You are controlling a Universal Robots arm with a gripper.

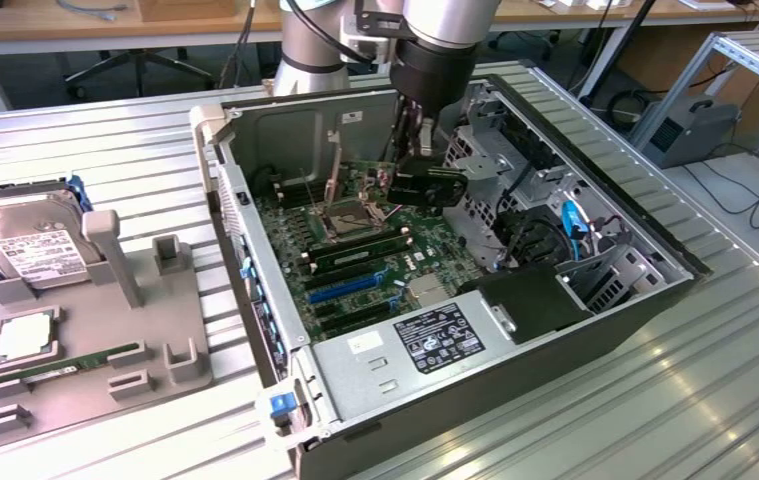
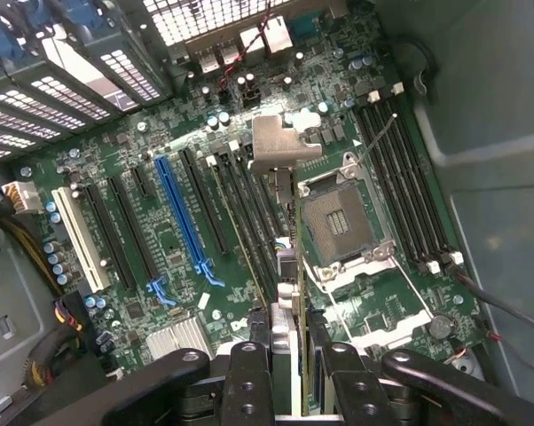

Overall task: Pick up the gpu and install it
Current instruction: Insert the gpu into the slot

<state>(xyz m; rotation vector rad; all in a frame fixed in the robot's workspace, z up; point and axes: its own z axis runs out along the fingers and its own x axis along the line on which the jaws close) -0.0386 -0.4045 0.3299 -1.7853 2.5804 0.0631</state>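
Ribbed grey metal makes up the counter (image 1: 699, 400), and in the exterior view the open computer case (image 1: 646, 300) lies on it with its motherboard (image 1: 352, 270) facing up. My arm comes down from the far edge of the counter into the case, and my jaws (image 1: 399, 165) hang above the board near the empty CPU socket (image 1: 352, 215). They are pinched on the gpu (image 1: 382, 170), which I hold on edge above the board, apart from it. A black fan shroud (image 1: 427, 186) sits on the card. Toward the counter's edge at the exterior view's left stands a grey parts holder (image 1: 86, 380); a hard drive (image 1: 26, 245) leans in its far end, a flat square chip (image 1: 26, 338) lies in a recess, and a narrow RAM stick (image 1: 66, 365) rests in a groove near the holder's front.

In the wrist view, I look down along the gpu (image 2: 301, 293), seen nearly edge-on as a thin strip running away from my jaws (image 2: 299, 377), whose black fingers (image 2: 249, 382) press on both of its faces. Its silver bracket (image 2: 280, 144) stands at the far end. Beneath the card lie the black memory slots (image 2: 249, 213) beside the open CPU socket (image 2: 338, 222). The blue expansion slot (image 2: 183, 217) and a white slot (image 2: 76, 240) sit well off to one side of the card.
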